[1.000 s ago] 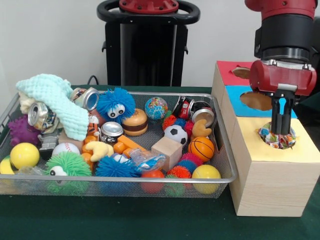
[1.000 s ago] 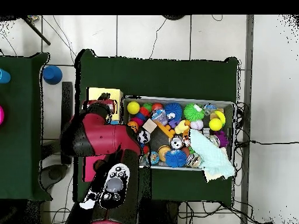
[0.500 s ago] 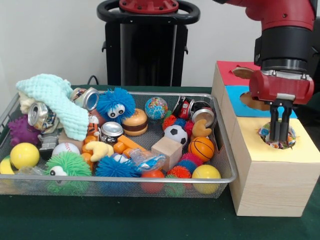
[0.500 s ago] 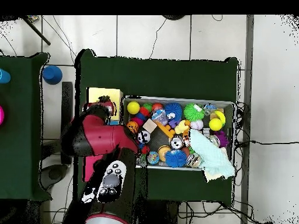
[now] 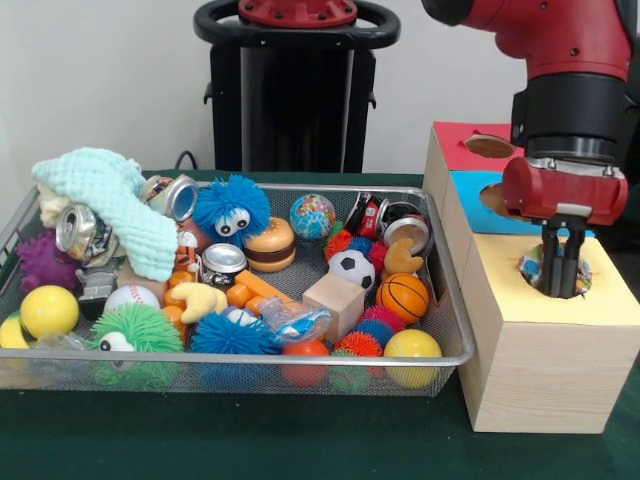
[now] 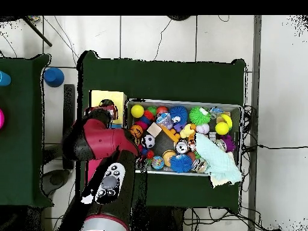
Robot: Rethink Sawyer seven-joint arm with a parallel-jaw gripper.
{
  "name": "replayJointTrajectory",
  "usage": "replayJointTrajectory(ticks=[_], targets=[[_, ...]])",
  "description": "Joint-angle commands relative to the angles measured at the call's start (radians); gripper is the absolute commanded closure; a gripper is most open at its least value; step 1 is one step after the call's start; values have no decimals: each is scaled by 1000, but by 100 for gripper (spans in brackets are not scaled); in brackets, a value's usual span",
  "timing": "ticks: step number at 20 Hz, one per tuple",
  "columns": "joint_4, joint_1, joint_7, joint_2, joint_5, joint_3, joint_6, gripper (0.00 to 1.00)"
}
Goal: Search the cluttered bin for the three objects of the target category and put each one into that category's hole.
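Red-and-black, the Sawyer arm (image 5: 570, 70) hangs its gripper (image 5: 563, 290) in the hole of the yellow panel (image 5: 560, 300) of the wooden box (image 5: 530, 370). Its jaws stand nearly pressed together, a narrow gap between them, holding nothing. A colourful patterned ball (image 5: 535, 268) sits in that hole beside them. Left of the box, on the green table (image 5: 300, 440), the wire-mesh bin (image 5: 455, 330) holds the basketball (image 5: 404, 297) and soccer ball (image 5: 352, 268).

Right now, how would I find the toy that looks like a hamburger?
Look in the wire mesh bin, toward its back middle. Beside the fuzzy blue ball with googly eyes sits the small hamburger toy: tan bun, dark brown patty, the only burger-shaped thing among the balls.
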Motion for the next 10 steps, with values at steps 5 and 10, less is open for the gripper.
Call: replayJointTrajectory(ticks=[5, 10], targets=[[-80, 23, 110, 107, 3, 2, 61, 100], [-89, 31, 117, 120, 4, -7, 53, 100]])
